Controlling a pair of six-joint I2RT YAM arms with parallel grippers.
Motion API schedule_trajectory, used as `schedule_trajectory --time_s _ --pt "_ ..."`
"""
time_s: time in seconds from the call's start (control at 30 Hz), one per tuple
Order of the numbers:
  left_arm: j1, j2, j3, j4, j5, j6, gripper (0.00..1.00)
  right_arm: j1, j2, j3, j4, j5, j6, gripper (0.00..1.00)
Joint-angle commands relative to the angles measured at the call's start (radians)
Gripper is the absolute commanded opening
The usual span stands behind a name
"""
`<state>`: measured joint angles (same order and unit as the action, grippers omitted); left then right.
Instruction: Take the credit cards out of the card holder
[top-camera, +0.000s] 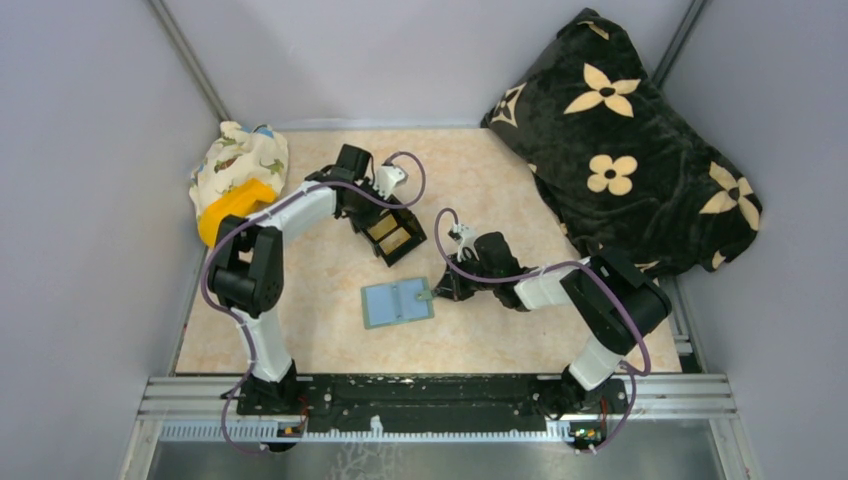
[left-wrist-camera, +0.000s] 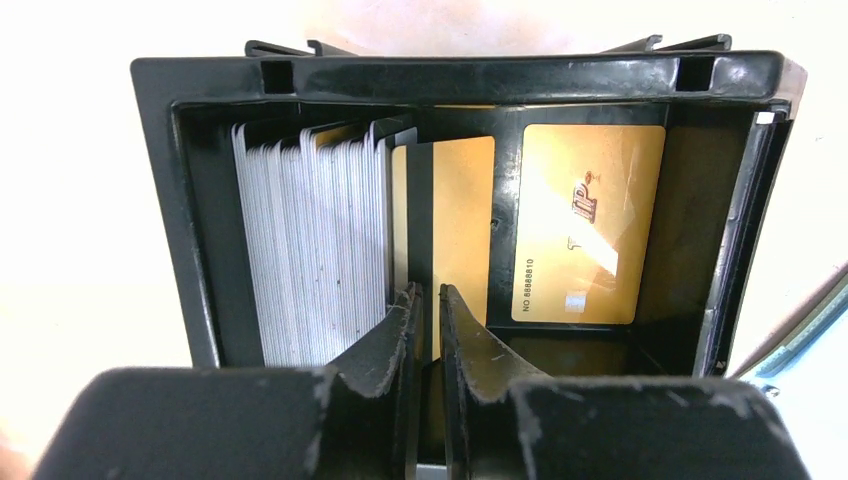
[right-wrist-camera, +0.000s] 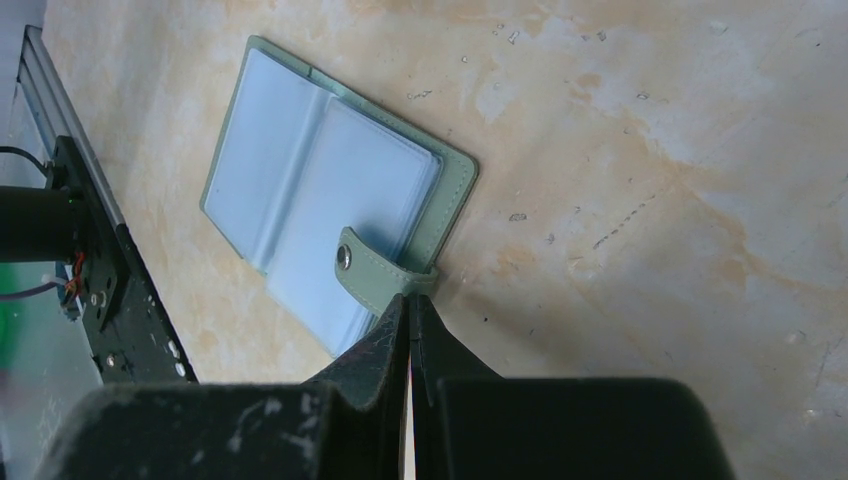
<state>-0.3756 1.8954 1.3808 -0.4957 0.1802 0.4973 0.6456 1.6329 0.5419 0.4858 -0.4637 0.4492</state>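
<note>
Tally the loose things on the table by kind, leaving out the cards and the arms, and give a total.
Card holder: 1
Black box: 1
Cloth things: 2 (black flowered blanket, dinosaur-print cloth)
Yellow object: 1
Total: 5

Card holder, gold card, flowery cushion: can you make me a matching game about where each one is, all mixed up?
Things:
1. card holder
2. gold card
3. flowery cushion

Places:
A. inside the black box
B. at the far right corner
C. lying open in the middle of the table

Pairs: 1-C, 2-A, 3-B
</note>
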Motion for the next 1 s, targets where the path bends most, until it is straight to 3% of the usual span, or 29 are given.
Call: schedule_trajectory --time_s 0.0,0.43,0.57,0.67,0.77,0.87,0.97 --pt "-0.007 -0.066 0.011 -0.005 -0.007 -0.006 0.17 -0.008 0.040 0.003 0.061 -0.022 0.004 0.00" --pt "-0.046 -0.244 -0.007 0.070 0.050 -0.088 0.17 -0.009 0.033 0.004 0.060 -0.023 0.002 0.00" --pt "-0.049 -0.356 -0.069 0.185 0.065 -0.200 0.18 -0.008 -0.016 0.003 0.038 -0.003 -0.012 0.00" --pt "-0.049 -0.472 -0.182 0.349 0.011 -0.374 0.18 -0.009 -0.064 0.001 0.013 0.020 -0.026 0.00" --pt "-0.049 -0.600 -0.332 0.517 0.021 -0.543 0.53 -0.009 -0.137 -0.011 -0.017 0.076 -0.035 0.08" --pt "-0.048 -0.713 -0.486 0.671 0.050 -0.683 0.73 -0.009 -0.202 -0.019 -0.044 0.134 -0.045 0.24" --pt "-0.047 -0.745 -0.539 0.684 0.139 -0.774 0.96 -0.009 -0.249 -0.017 -0.072 0.172 -0.053 0.36"
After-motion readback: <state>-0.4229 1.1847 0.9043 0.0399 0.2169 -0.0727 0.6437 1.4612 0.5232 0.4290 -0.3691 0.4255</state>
